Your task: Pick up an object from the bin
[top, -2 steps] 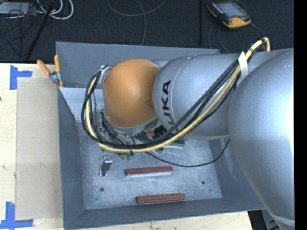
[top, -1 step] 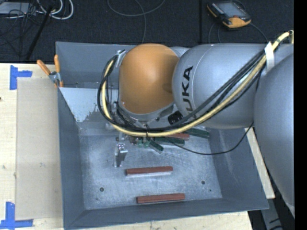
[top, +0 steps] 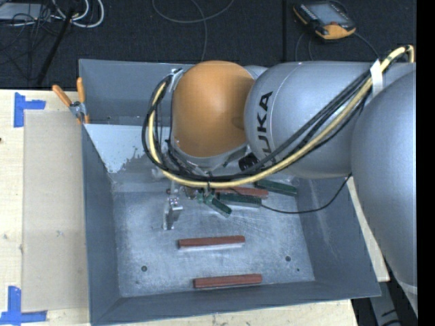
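My gripper [top: 171, 216] reaches down below the arm's wrist, over the bin floor left of centre, with nothing seen in it. A reddish-brown flat bar [top: 211, 243] with a pale lower edge lies just below and right of it, apart from it. To its right, a dark green stick [top: 221, 204] juts out from under the wrist. A second reddish-brown bar [top: 228, 281] rests near the bin's front wall.
More sticks lie partly under the arm at the right: a reddish one [top: 250, 192] and a dark green one [top: 277, 187]. The arm and its cables cover the bin's back and right. Bare floor shows at the left.
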`<state>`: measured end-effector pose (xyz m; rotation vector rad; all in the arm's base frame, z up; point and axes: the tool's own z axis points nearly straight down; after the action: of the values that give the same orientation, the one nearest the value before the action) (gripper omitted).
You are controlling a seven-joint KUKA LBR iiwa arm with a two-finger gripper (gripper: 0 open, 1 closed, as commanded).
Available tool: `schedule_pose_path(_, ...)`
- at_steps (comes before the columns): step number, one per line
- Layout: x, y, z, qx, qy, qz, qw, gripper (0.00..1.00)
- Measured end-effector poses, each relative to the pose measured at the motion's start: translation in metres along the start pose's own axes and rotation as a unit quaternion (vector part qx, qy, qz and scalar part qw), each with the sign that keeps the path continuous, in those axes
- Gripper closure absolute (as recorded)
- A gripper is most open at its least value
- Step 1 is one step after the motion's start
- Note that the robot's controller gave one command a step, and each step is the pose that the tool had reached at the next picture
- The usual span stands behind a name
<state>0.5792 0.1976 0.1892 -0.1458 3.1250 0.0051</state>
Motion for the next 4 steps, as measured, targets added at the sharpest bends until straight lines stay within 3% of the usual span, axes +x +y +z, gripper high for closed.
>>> schedule_pose_path(1, 0.028, -0.024, 0.056, 0.001, 0.0068, -0.057, 0.9983, 0.0)
schedule_pose_path(2, 0.027, -0.037, 0.096, 0.001, 0.0072, -0.047, 0.9989, 0.0)
schedule_pose_path(3, 0.03, -0.051, 0.108, 0.001, 0.0111, -0.031, 0.9995, 0.0)
schedule_pose_path(4, 0.07, -0.095, 0.113, -0.001, 0.0008, -0.144, 0.9896, 1.0)
